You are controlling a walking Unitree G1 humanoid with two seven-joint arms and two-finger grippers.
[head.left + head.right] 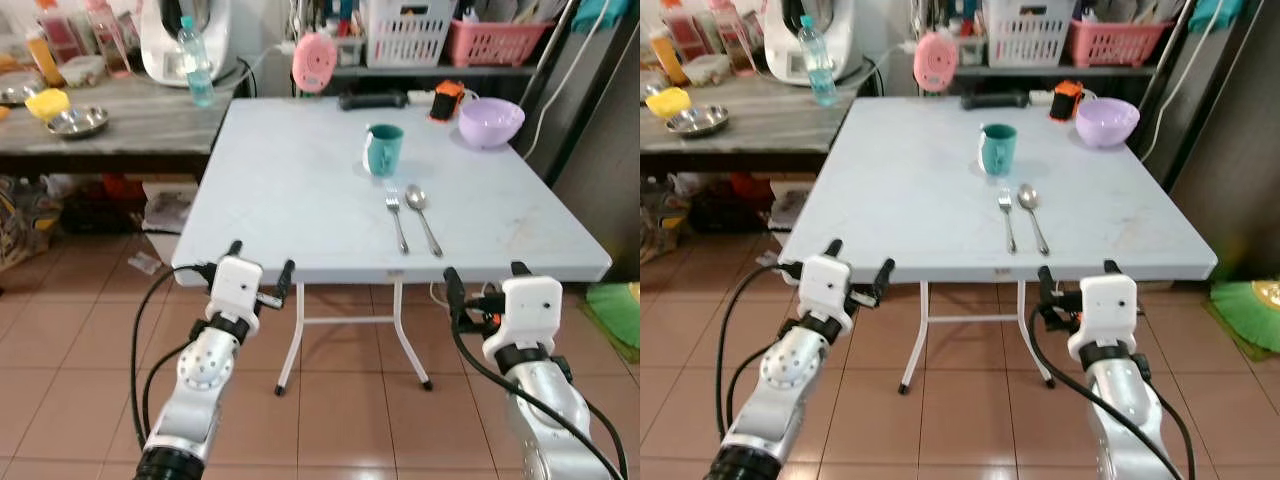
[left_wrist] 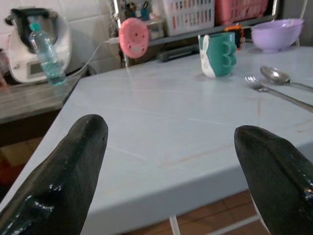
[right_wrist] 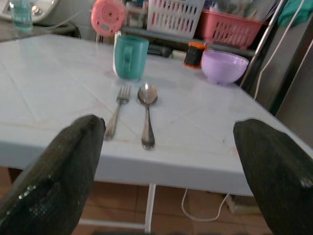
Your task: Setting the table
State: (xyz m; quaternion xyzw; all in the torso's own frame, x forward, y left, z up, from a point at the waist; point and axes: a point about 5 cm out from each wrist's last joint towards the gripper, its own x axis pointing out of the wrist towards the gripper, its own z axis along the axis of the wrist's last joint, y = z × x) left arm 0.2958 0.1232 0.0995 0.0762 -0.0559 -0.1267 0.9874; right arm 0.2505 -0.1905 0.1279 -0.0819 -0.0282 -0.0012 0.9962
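Metal fork [image 1: 397,219] beside spoon [image 1: 421,215] (parallel), teal mug [image 1: 383,150], lilac bowl [image 1: 490,122], smooth table [image 1: 280,180], left tool [image 1: 260,270], right tool [image 1: 484,282] spread.

Two silver arms with rounded metal joints, the left one dotted with small dark screws on a disc-shaped joint, each ringed by a black collar below a white boxy wrist housing. Looping black cables along both arms, with a touch of orange and red wiring beside the right housing. Left end effector [image 1: 260,258] and right end effector [image 1: 485,276] each of two long black fingers, glossy and rounded at the tips, spread apart.
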